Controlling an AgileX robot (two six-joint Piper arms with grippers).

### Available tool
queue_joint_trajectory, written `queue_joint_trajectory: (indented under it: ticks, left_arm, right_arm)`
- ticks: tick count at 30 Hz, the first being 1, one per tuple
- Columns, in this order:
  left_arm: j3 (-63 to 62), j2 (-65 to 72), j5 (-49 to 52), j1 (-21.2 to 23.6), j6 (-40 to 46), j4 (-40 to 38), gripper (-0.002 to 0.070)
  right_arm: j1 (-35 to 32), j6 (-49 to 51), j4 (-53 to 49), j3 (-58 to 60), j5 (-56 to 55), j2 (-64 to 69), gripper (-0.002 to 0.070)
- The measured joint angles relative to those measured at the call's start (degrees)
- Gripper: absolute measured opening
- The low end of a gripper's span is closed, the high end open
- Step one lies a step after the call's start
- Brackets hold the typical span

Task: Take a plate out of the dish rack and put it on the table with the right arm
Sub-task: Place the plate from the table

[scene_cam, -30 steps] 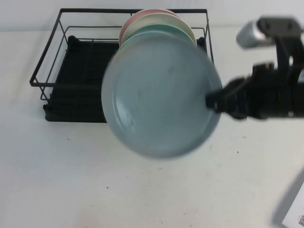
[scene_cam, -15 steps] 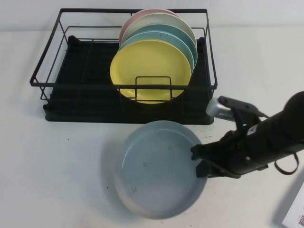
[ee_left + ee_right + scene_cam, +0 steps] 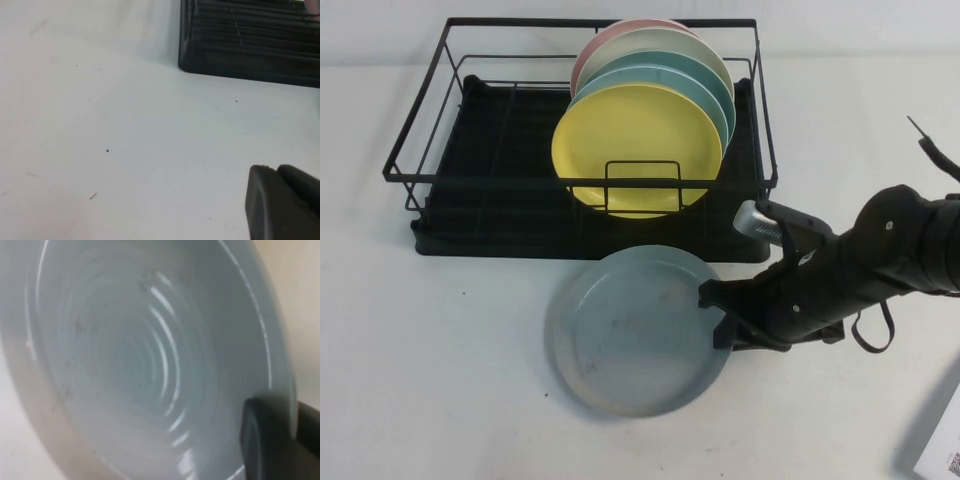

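The right gripper (image 3: pixel 718 312) is clamped on the 3 o'clock rim of the plate (image 3: pixel 635 330), one dark finger (image 3: pixel 272 440) lying over the rim in the right wrist view; the finger underneath shows just past the rim. The plate lies face up, flat or nearly so, on the table (image 3: pixel 440 380), just in front of the dish rack (image 3: pixel 500 150), off its 5 o'clock corner (whether the rim has fully settled on the surface is hard to make out). The right arm (image 3: pixel 880 265) stretches away from the grip toward 3 o'clock, a silver cylinder (image 3: pixel 752 218) showing behind the wrist.

The left gripper (image 3: pixel 282 202) appears only in the left wrist view as a dark lump cut off at the picture's edge, above bare table near a corner of the rack's tray; I cannot tell how its fingers stand.

In the rack stand five plates on edge at its 3 o'clock end: a yellow plate (image 3: pixel 636 145) in front, then a pale blue plate (image 3: pixel 718 105), a teal plate (image 3: pixel 695 68), a cream plate (image 3: pixel 660 40) and a pink plate (image 3: pixel 588 50), each largely covered by the one before it. One plate is out, six in all. A white sheet (image 3: pixel 940 455) is cut off at the table's 5 o'clock corner.
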Motion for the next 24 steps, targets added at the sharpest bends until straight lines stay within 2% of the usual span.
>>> queue_joint_trajectory:
  ticks: [10,12,20,22,24]
  left_arm:
    - [0.0,0.0,0.0,0.0,0.0,0.0,-0.0004]
    - [0.0,0.0,0.0,0.0,0.0,0.0,-0.0004]
    - [0.0,0.0,0.0,0.0,0.0,0.0,-0.0004]
    - [0.0,0.0,0.0,0.0,0.0,0.0,-0.0004]
    - [0.0,0.0,0.0,0.0,0.0,0.0,-0.0004]
  right_arm:
    - [-0.86,0.0,-0.11,-0.2,-2.53,2.45,0.002]
    - [-0.86,-0.12,-0.27,-0.2,-3.55,2.45,0.006]
    - [-0.91,-0.22,-1.68,-0.2,-4.65,2.31,0.0314]
    - [-0.91,-0.22,-2.89,-0.2,-4.54,1.37,0.0345]
    - [-0.8,-0.22,-4.19,-0.2,-3.76,-0.53,0.0344]
